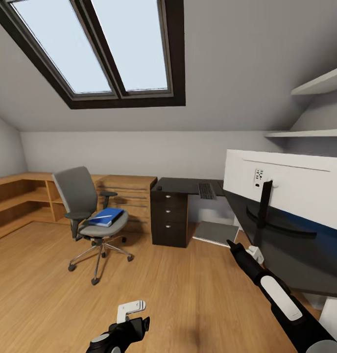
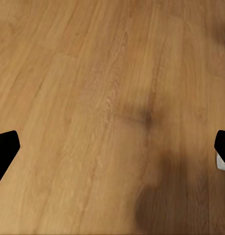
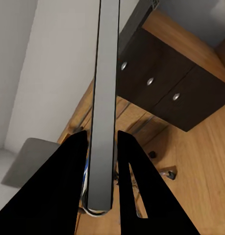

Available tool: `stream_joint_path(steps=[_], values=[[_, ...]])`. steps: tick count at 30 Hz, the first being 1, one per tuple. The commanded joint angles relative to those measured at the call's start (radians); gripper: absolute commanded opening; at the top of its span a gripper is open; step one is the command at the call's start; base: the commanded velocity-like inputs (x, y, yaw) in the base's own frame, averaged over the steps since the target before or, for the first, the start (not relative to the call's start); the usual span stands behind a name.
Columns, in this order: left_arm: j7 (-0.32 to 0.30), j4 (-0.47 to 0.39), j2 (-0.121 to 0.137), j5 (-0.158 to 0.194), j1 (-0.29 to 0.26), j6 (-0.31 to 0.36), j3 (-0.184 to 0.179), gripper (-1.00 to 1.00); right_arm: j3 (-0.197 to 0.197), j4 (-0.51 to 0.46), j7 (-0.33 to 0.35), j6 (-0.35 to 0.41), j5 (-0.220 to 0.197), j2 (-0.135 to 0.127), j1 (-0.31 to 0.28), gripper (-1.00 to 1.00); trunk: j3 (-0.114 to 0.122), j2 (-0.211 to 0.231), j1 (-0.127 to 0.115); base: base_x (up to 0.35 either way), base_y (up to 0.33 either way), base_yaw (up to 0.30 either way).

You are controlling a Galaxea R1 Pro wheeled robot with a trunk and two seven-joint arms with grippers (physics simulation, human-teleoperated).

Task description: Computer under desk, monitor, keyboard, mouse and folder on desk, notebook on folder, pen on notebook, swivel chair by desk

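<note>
The swivel chair stands on the wooden floor at the left, apart from the desk. The blue folder lies on its seat. On the desk's far wing rests the keyboard. The monitor stands on the near wing at the right, white back towards me. My right gripper reaches out beside the desk's edge. In the right wrist view its fingers press both sides of a thin grey slab, seemingly the notebook, seen edge-on. My left gripper hangs low and open over bare floor.
Low light-wood cabinets line the left wall behind the chair. The dark drawer unit stands under the desk's far wing, and a pale grey flat slab is held in the air by my right gripper. Open floor stretches between me and the chair.
</note>
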Motion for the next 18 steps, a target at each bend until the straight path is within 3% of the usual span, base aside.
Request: stream_joint_path(steps=[1,6,14,18], values=[[0.009,-0.001,0.000,0.010,0.000,-0.003,-0.001,1.00,0.003,0.001,0.003,0.001,-0.010,-0.001,-0.001,-1.00,0.002,0.007,-0.004,0.000,0.000,0.000],[0.008,-0.001,0.000,0.011,0.000,-0.019,-0.001,1.00,0.003,0.001,0.003,0.000,-0.010,0.011,-0.001,-1.00,0.017,0.042,-0.023,0.000,0.000,0.029],[0.008,-0.001,0.000,0.011,0.000,-0.025,0.001,1.00,0.001,0.002,0.002,-0.003,-0.007,0.020,-0.001,-1.00,0.033,0.098,-0.054,0.000,0.000,0.139],[0.008,-0.001,0.000,0.011,0.000,-0.032,0.021,1.00,0.000,0.005,0.002,-0.003,-0.006,0.018,-0.001,-1.00,0.041,0.126,-0.069,0.000,0.000,0.160]])
